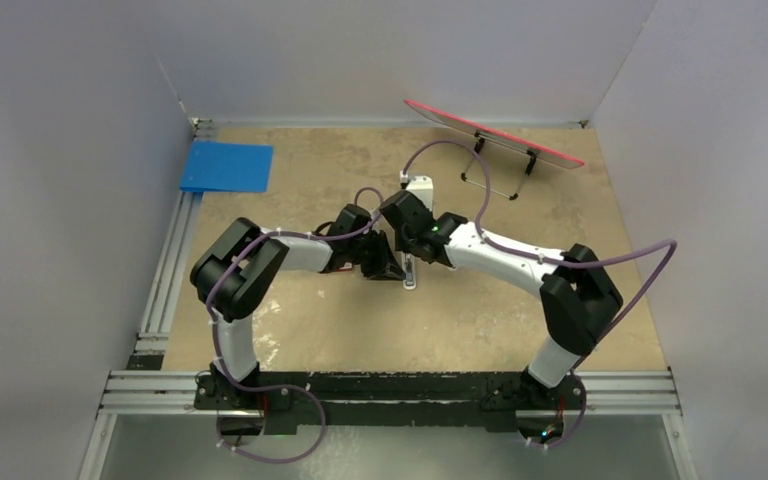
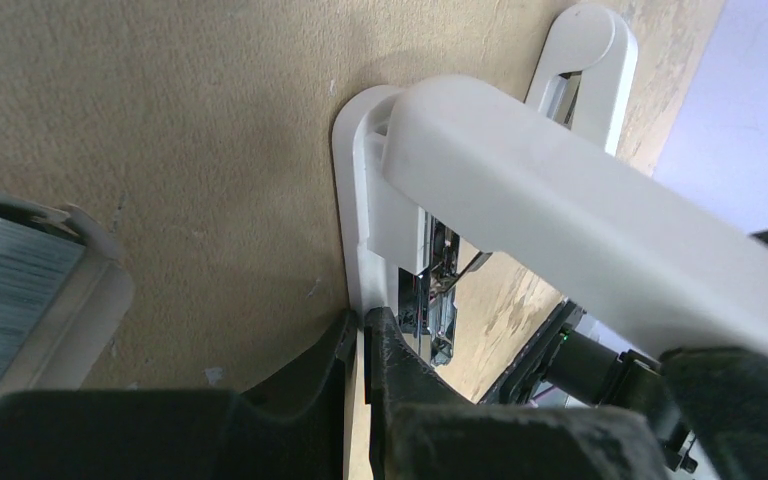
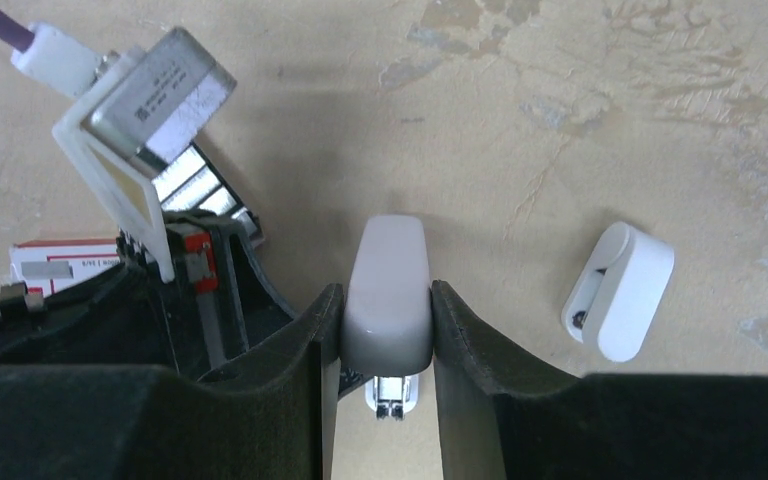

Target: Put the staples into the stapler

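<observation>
Above the bench [image 1: 360, 330], both arms meet at the stapler [image 1: 411, 272]; left wrist: left claw [image 2: 363, 322] pinched shut, apparently on its base plate, staples [image 2: 5, 285] left of it in their tray; right wrist: right claw [image 3: 385, 292] clamps the raised cover; stapler stands opened, staples not yet loaded.

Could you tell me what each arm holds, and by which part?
The right fingers clamp the stapler by the sides of its raised top arm. The left fingers are shut at its base edge; grip unclear.
</observation>
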`<state>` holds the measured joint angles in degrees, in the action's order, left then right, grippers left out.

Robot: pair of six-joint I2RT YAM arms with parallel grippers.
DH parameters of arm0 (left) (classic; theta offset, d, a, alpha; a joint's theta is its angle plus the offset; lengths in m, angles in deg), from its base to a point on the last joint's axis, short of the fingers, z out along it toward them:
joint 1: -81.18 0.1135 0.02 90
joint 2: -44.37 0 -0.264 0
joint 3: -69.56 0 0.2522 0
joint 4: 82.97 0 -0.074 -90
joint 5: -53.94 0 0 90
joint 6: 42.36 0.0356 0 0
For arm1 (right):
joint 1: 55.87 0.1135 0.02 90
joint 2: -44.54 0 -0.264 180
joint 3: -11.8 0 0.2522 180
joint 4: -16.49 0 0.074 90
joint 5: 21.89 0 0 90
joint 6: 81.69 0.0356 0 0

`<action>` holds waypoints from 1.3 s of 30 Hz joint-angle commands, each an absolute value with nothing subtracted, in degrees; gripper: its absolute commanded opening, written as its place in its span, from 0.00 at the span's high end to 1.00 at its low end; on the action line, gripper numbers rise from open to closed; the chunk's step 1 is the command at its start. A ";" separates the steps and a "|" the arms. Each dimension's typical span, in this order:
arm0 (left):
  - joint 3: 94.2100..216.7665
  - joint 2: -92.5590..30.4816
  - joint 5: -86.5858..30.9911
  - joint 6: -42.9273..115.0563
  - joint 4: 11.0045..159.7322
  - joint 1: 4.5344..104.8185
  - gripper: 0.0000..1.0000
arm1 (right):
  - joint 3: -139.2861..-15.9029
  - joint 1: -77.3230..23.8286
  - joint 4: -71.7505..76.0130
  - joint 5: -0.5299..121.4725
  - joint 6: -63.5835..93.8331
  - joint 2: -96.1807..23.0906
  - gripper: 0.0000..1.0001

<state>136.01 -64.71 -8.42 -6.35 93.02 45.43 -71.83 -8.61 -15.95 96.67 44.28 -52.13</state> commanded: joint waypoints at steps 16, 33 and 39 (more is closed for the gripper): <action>135.79 -66.91 -13.29 -5.09 89.95 45.31 1.00 | -58.71 -2.97 -13.38 91.68 54.36 -48.06 0.77; 133.49 -62.11 -11.68 -2.79 89.93 46.00 0.86 | -62.59 -2.75 -18.07 93.91 55.72 -48.08 0.48; 132.53 -60.11 -12.06 -2.65 89.48 46.00 0.79 | -63.16 -2.71 -18.89 93.38 55.23 -47.58 0.43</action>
